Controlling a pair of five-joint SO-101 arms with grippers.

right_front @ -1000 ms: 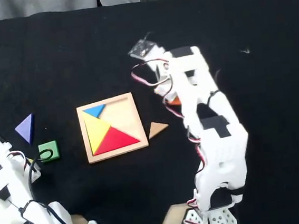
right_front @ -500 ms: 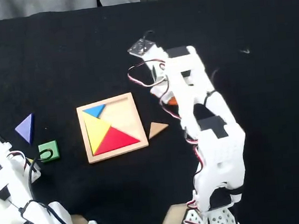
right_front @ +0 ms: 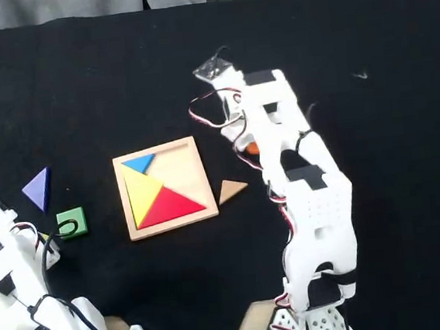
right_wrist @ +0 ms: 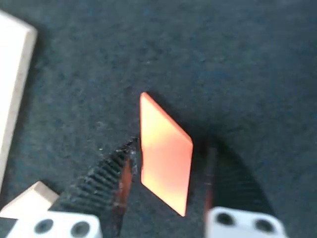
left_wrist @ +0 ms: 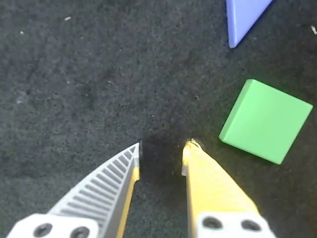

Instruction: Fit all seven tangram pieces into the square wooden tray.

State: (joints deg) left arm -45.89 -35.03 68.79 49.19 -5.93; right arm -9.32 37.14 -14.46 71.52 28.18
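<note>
The square wooden tray point(right_front: 190, 154) holds a blue triangle point(right_front: 139, 163), a yellow triangle point(right_front: 141, 194) and a red triangle point(right_front: 173, 207). A tan triangle point(right_front: 231, 189) lies just right of the tray. An orange parallelogram point(right_wrist: 166, 153) sits between the fingers of my right gripper point(right_wrist: 168, 148), which is closing on it; from above it shows as an orange patch point(right_front: 253, 148) under the right arm. My left gripper point(left_wrist: 162, 148) is slightly open over bare cloth, beside the green square point(left_wrist: 266, 121) and near the purple triangle point(left_wrist: 245, 17).
Black cloth covers the table. The left arm point(right_front: 11, 263) stands at the near left corner, by the green square point(right_front: 72, 224) and purple triangle point(right_front: 37, 188). In the right wrist view a tray corner point(right_wrist: 15, 74) and the tan triangle point(right_wrist: 29, 198) are close by.
The right arm has shifted slightly to the left, toward the tray, and the orange piece has stayed where it lay. The left arm has kept still.
</note>
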